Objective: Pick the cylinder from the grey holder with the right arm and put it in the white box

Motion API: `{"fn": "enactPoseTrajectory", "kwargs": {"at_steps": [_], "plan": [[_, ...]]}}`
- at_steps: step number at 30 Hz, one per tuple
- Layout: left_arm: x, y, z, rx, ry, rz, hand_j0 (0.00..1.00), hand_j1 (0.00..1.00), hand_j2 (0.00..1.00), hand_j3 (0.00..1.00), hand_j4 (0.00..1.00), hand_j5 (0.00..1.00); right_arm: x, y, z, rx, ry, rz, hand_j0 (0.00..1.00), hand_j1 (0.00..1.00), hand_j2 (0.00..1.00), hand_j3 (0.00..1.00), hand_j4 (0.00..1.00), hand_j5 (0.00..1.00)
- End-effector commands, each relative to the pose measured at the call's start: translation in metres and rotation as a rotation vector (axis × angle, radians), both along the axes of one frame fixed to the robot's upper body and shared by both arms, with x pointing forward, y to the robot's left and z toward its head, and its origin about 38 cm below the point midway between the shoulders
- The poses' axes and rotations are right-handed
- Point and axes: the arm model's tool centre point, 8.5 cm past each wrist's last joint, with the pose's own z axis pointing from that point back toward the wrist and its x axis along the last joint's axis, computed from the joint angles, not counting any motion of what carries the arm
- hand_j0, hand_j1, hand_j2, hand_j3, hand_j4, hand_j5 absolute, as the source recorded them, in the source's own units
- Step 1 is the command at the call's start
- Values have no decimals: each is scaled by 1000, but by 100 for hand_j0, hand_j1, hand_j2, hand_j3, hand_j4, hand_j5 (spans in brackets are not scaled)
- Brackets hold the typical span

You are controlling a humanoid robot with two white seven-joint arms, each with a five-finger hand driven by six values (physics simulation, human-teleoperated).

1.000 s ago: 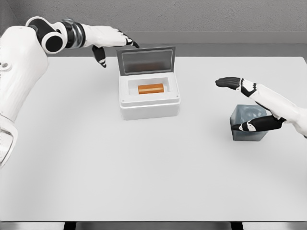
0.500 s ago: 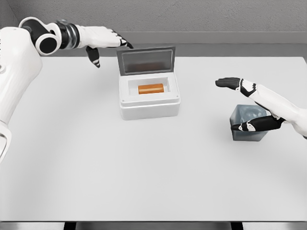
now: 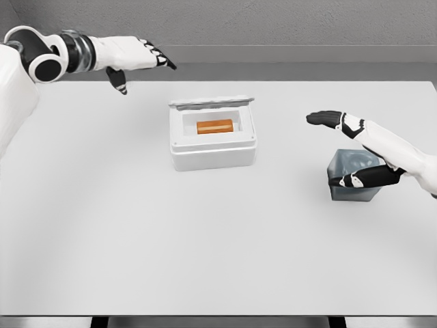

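Note:
The orange cylinder (image 3: pixel 214 126) lies on its side inside the white box (image 3: pixel 213 154), near the table's middle back. The box's lid (image 3: pixel 212 102) shows only as a thin tilted strip along the back rim. The grey holder (image 3: pixel 353 179) stands at the right with nothing visible in it. My right hand (image 3: pixel 326 149) hovers over the holder, open, fingers stretched to the left and thumb at the holder's front rim. My left hand (image 3: pixel 145 75) is raised behind and left of the box, open, holding nothing.
The white table (image 3: pixel 205 239) stretches wide in front of the box and holder. Its back edge (image 3: pixel 307 81) runs just behind the box, with a grey wall beyond.
The box lid has swung from upright to a low tilted strip. My left hand has drawn back to the left, away from the lid. The right hand has not moved.

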Motion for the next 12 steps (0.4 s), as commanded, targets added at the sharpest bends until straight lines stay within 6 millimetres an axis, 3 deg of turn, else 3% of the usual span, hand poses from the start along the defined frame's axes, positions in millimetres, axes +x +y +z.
{"fn": "enactPoseTrajectory", "kwargs": {"at_steps": [1, 3, 5, 12], "plan": [[3, 42, -16, -38, 69, 107, 100, 100, 100, 100, 100, 100, 0, 0, 1, 8, 3, 0, 100, 100, 100, 100, 100, 100], [-1, 67, -40, -32, 132, 172, 100, 100, 100, 100, 100, 100, 0, 0, 1, 8, 3, 0, 100, 100, 100, 100, 100, 100], [-8, 89, -51, -26, 155, 212, 100, 100, 100, 100, 100, 100, 0, 0, 1, 8, 3, 0, 100, 100, 100, 100, 100, 100], [-11, 95, -55, -20, 160, 217, 100, 100, 100, 100, 100, 100, 0, 0, 0, 8, 5, 0, 100, 100, 100, 100, 100, 100]]}}
